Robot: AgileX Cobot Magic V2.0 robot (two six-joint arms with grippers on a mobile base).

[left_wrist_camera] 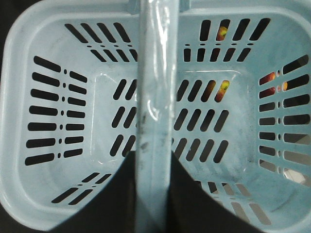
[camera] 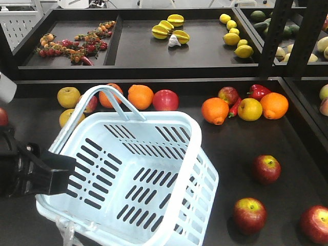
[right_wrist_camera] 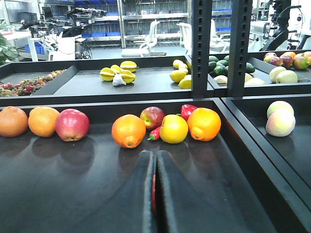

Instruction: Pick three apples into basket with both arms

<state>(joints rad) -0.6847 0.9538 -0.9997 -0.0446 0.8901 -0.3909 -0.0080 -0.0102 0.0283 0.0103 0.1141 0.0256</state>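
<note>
The pale blue basket [camera: 154, 154] is tilted at the front left, with one loop handle [camera: 110, 95] raised. My left gripper [camera: 59, 173] is at its left rim. In the left wrist view it [left_wrist_camera: 154, 194] is shut on a basket handle [left_wrist_camera: 155, 97] over the empty basket floor [left_wrist_camera: 104, 121]. Three dark red apples lie to the right of the basket: one further back [camera: 266, 169], one near the front [camera: 250, 215], one at the right edge [camera: 315, 224]. My right gripper [right_wrist_camera: 156, 156] is shut, low over the dark shelf, and out of the front view. A red sliver shows through its slit.
At the back of the shelf lies a row of fruit: oranges [camera: 140, 96], a red apple [camera: 165, 100], yellow apples [camera: 68, 97], another orange [camera: 214, 110] and a red pepper [camera: 259, 91]. A raised shelf edge [camera: 154, 79] and a dark post [camera: 274, 36] stand behind.
</note>
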